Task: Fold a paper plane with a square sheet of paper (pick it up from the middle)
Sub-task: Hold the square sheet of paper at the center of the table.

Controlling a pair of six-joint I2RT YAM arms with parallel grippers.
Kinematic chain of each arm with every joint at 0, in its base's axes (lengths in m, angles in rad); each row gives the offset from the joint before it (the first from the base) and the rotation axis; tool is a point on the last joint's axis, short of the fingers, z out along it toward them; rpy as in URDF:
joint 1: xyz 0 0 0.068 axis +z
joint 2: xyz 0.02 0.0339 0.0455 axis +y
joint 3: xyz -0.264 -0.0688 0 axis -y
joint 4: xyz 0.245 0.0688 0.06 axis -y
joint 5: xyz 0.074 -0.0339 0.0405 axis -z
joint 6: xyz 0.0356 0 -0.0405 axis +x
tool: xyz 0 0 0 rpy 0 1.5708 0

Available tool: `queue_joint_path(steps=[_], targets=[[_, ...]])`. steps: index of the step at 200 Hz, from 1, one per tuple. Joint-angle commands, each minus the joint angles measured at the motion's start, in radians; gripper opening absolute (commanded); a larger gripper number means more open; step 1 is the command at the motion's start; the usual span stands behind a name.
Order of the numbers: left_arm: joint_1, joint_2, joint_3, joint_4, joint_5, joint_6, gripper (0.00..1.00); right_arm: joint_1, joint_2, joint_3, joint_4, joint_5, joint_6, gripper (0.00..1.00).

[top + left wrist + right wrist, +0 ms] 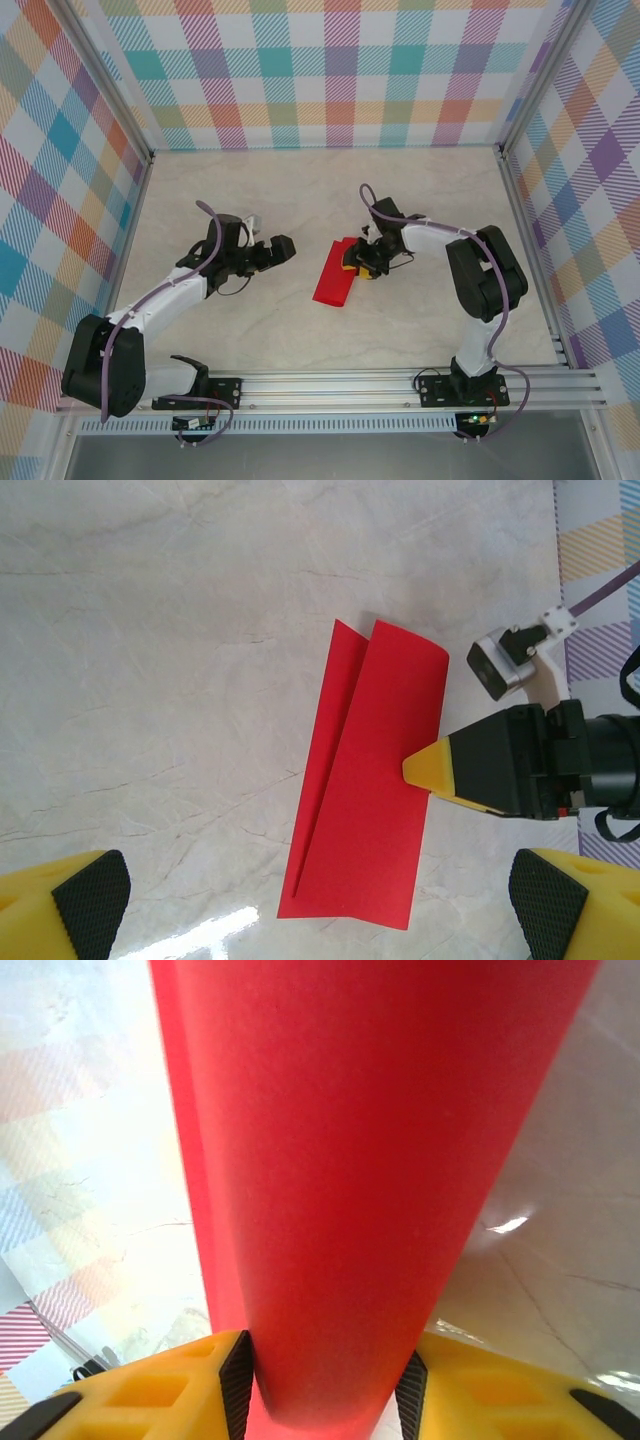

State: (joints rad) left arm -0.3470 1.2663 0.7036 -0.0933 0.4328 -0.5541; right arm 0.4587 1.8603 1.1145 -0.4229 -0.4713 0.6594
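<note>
The thin bright red sheet of paper [333, 280] lies near the middle of the pale marble-patterned table [250, 190], already doubled into a long strip. In the overhead view its long axis runs from about 1 o'clock to 7 o'clock. From the left wrist camera I see one layer set slightly askew over the other, so a sliver of the lower layer shows along the 9 o'clock side. The black-and-yellow right gripper [325, 1385] comes in at the strip's 3 o'clock edge. In its own camera the rounded fold runs up between the black rubber pads [238, 1380], which sit against the paper on both sides, so I read it as a narrow pinch on the folded edge. I judge the step in hand to be setting this crease. To do it well I would keep the pinch light, draw it along the fold rather than lift, and bring the askew edges flush first. The left gripper [283, 247] hangs at 9 o'clock, well apart from the strip, with its jaws spread wide. It could press the free side down to stop the sheet sliding.
</note>
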Motion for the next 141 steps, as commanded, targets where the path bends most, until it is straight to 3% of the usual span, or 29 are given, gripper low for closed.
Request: queue_joint_path(steps=[1, 64, 141], targets=[[-0.015, 0.002, 0.007, 0.034, 0.02, -0.004, 1.0, -0.002, 0.017, 0.07, -0.065, 0.005, -0.067, 0.43], [-0.025, 0.017, 0.01, 0.039, 0.014, -0.007, 1.0, -0.003, 0.107, 0.196, -0.213, 0.035, -0.207, 0.43], [-0.026, 0.048, 0.021, 0.034, -0.023, -0.01, 1.0, 0.011, 0.132, 0.215, -0.221, 0.072, -0.177, 0.54]])
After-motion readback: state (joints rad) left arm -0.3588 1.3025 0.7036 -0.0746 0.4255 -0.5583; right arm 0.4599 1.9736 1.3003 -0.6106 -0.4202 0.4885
